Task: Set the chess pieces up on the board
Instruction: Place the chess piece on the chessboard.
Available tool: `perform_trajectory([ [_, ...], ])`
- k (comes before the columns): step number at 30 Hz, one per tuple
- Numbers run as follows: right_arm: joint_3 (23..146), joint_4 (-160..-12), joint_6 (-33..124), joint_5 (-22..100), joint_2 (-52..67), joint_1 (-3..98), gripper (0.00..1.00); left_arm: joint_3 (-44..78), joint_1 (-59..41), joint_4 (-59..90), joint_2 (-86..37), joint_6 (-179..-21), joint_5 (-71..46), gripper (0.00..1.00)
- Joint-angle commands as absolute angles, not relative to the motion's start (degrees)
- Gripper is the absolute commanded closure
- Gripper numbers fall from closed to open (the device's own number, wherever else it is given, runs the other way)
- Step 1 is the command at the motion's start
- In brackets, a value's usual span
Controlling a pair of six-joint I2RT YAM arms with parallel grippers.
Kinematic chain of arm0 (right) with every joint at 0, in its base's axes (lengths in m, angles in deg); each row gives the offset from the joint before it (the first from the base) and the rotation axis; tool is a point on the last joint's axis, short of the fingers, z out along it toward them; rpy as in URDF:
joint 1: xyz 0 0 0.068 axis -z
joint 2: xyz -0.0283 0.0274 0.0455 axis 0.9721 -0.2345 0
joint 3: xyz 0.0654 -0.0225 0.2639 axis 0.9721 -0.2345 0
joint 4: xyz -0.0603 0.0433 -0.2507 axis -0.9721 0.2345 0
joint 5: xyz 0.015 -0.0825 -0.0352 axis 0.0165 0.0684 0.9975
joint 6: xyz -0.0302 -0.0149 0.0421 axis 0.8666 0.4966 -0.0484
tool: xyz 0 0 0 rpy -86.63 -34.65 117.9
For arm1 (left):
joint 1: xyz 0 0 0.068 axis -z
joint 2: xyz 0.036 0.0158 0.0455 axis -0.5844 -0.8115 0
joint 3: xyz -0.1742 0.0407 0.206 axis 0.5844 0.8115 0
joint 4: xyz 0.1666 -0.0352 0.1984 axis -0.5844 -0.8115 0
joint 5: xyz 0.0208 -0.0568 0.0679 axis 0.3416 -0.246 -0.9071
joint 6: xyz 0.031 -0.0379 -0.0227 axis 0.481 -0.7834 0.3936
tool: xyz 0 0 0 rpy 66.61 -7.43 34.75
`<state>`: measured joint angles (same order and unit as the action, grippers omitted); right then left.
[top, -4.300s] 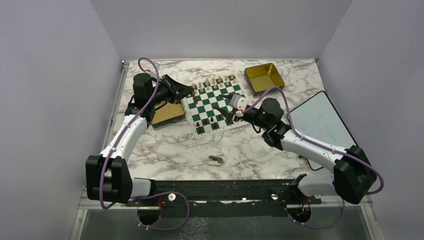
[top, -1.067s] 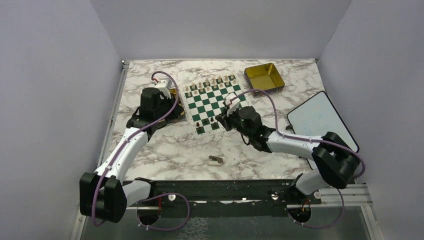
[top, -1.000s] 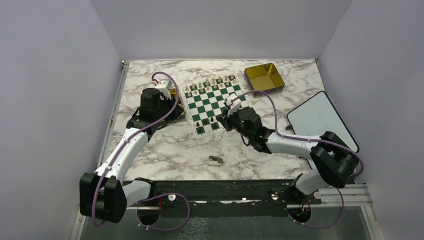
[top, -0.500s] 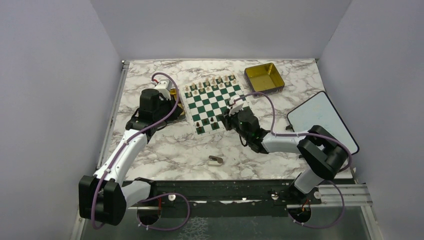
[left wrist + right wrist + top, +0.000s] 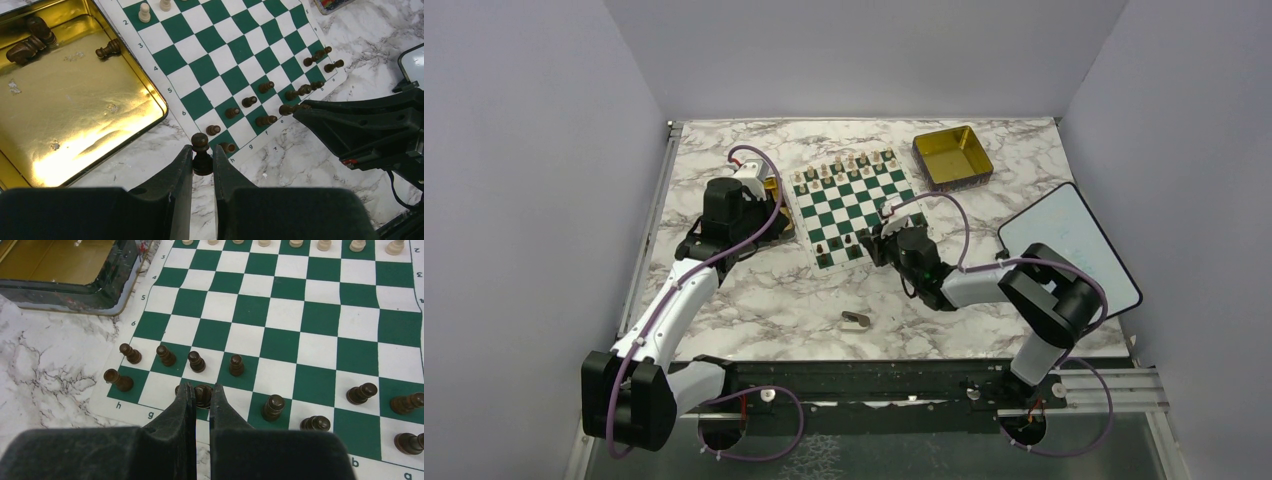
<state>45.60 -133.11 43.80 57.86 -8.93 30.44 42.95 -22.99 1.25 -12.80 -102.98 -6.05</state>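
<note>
The board (image 5: 876, 193) lies at the table's middle, green and white. Dark chess pieces (image 5: 196, 361) stand along its two near rows, with pale pieces (image 5: 849, 163) at the far rows. My left gripper (image 5: 202, 161) is shut on a dark pawn (image 5: 201, 142), held upright just off the board's (image 5: 235, 55) near corner, above the marble. My right gripper (image 5: 202, 390) is shut on a dark piece (image 5: 202, 396) low over the board's (image 5: 310, 305) nearest row, around the e file. In the top view the right gripper (image 5: 879, 241) sits at the board's near right edge.
A gold tin (image 5: 65, 100) left of the board holds three loose dark pieces (image 5: 30, 42). A second gold tin (image 5: 952, 155) stands at the back right. A pale tablet (image 5: 1064, 245) lies at the right, and a small brown object (image 5: 856, 320) on the marble near the front.
The right arm's elbow has folded in to the left while its gripper stayed at the board's near edge. The left arm has hardly moved in the last second.
</note>
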Motion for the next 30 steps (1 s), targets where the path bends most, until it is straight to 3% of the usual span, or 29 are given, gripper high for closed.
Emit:
perform_trajectory([
  [1, 45.21, -137.43, 41.1, 60.08, -10.83, 30.65, 0.96, 43.3, -22.81, 1.93, -11.43, -102.19, -7.01, 0.84],
  [30, 46.21, -137.14, 40.66, 62.75, -14.31, 30.65, 0.92, 43.12, -22.63, 1.78, -11.72, -102.36, -6.07, 0.84],
])
